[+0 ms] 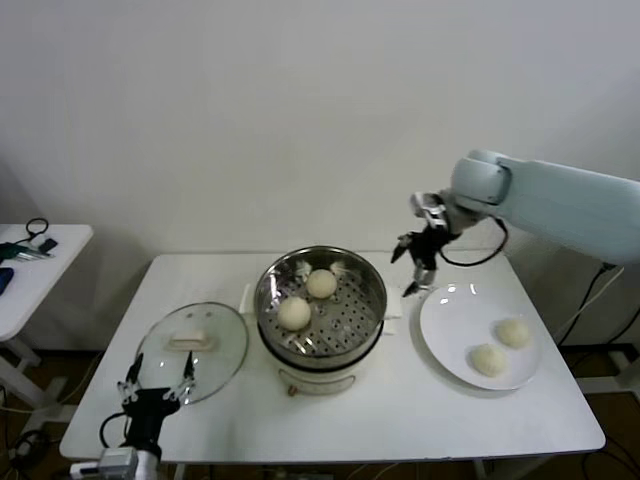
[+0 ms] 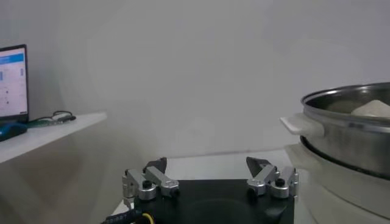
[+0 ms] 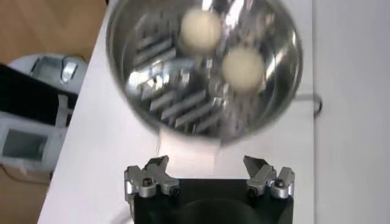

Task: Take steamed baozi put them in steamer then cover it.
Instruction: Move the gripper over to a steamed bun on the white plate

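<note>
The steamer (image 1: 320, 310), a shiny steel pot on a white base, stands mid-table with two baozi (image 1: 294, 313) (image 1: 321, 284) on its perforated tray. Two more baozi (image 1: 513, 332) (image 1: 488, 360) lie on the white plate (image 1: 450, 315) to its right. The glass cover (image 1: 193, 345) lies flat left of the steamer. My right gripper (image 1: 413, 268) is open and empty, above the gap between steamer and plate. The right wrist view shows the steamer (image 3: 152, 73) with both baozi (image 3: 201, 30) (image 3: 242, 68) beyond its open gripper (image 3: 207, 163). My left gripper (image 1: 158, 378) is open and empty, held well above the table by the cover's near edge.
A small white side table (image 1: 30, 270) with cables and devices stands at the far left. The left wrist view shows the steamer's rim and handle (image 2: 304, 125) close by and a laptop screen (image 2: 12, 82) on the side table.
</note>
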